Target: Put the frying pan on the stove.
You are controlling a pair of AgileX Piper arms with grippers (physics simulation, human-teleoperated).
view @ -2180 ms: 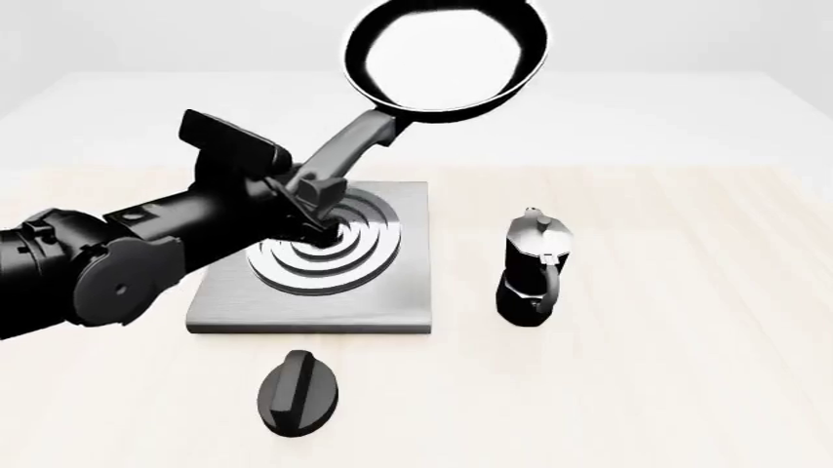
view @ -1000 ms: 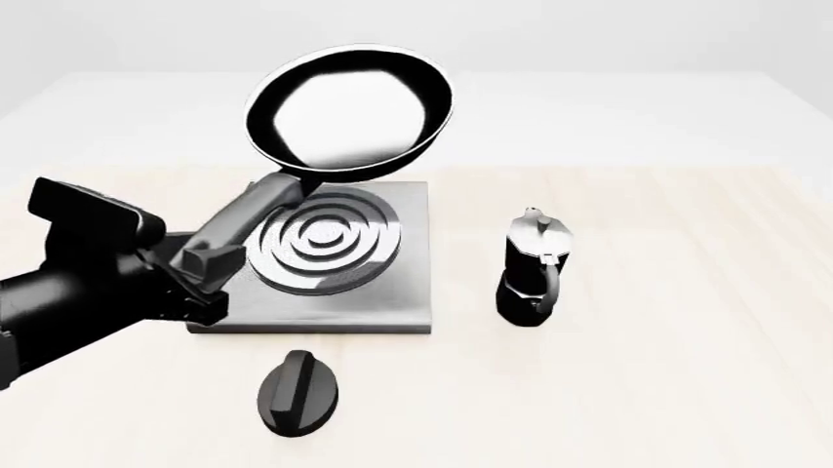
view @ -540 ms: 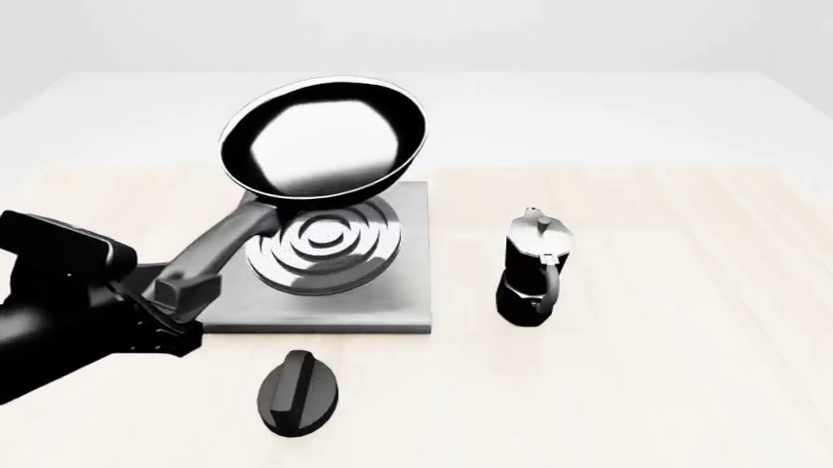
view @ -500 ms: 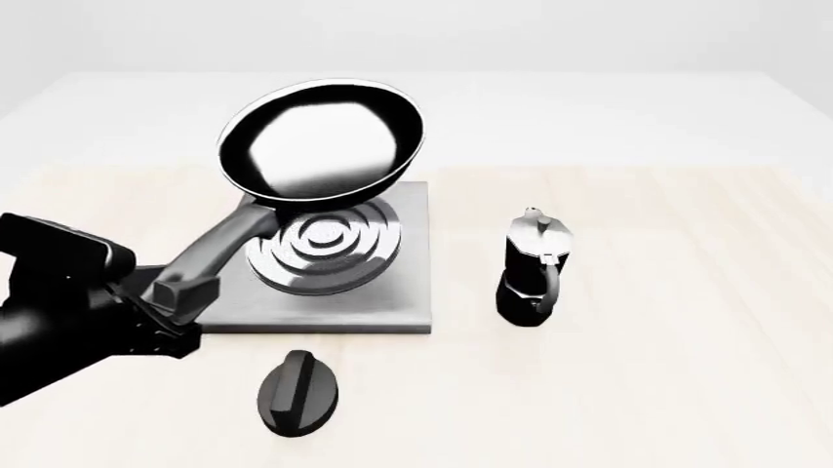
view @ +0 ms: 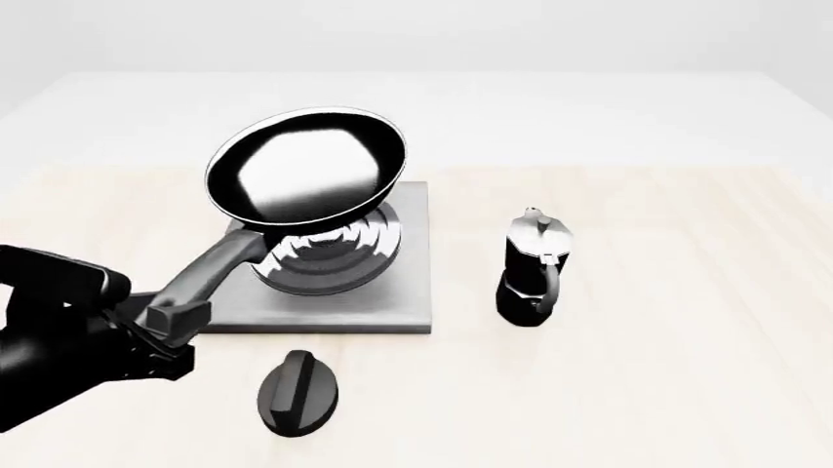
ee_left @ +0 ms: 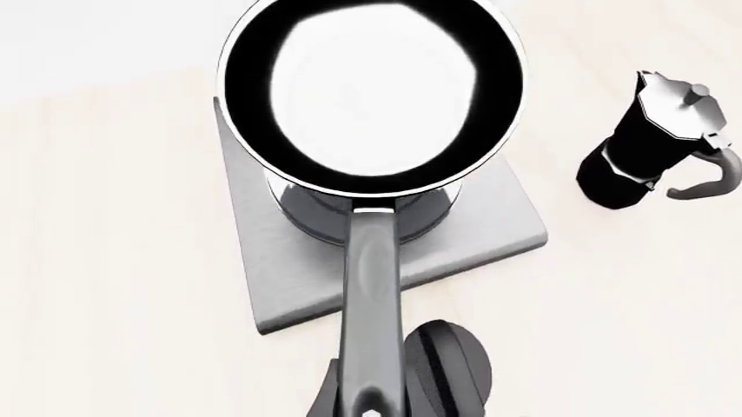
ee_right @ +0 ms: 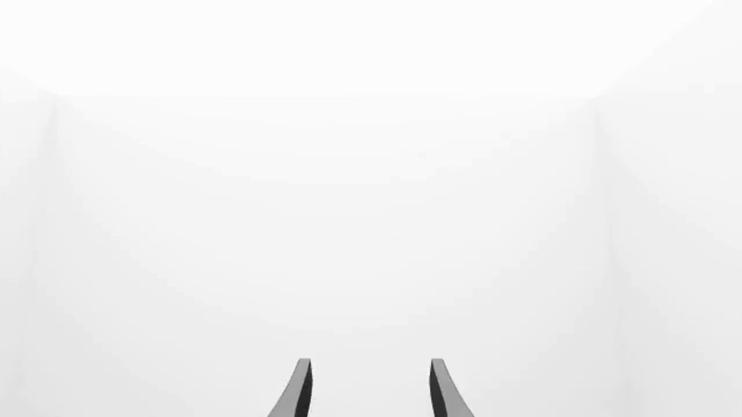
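The black frying pan (view: 307,169) with its pale glossy inside hangs tilted just above the grey stove (view: 390,297), over the silver rings (view: 332,261). My left gripper (view: 167,327) is shut on the end of the pan's long handle (view: 215,271), near the stove's front left corner. Seen from the left wrist, the frying pan (ee_left: 371,91) covers most of the stove (ee_left: 273,269), and its handle (ee_left: 371,295) runs back to the gripper (ee_left: 368,408). Out of the front view, my right gripper (ee_right: 365,395) is open, its fingers apart with only white behind them.
A black-and-silver moka pot (view: 532,265) stands to the right of the stove. In front of the stove lies a black oval knob (view: 299,391). The knob (ee_left: 447,373) lies just under the pan handle in the left wrist view, with the moka pot (ee_left: 655,143) off to the side.
My left gripper has drawn back to the left and down with the frying pan, bringing the pan from high above the table's far side down close over the stove's rings.
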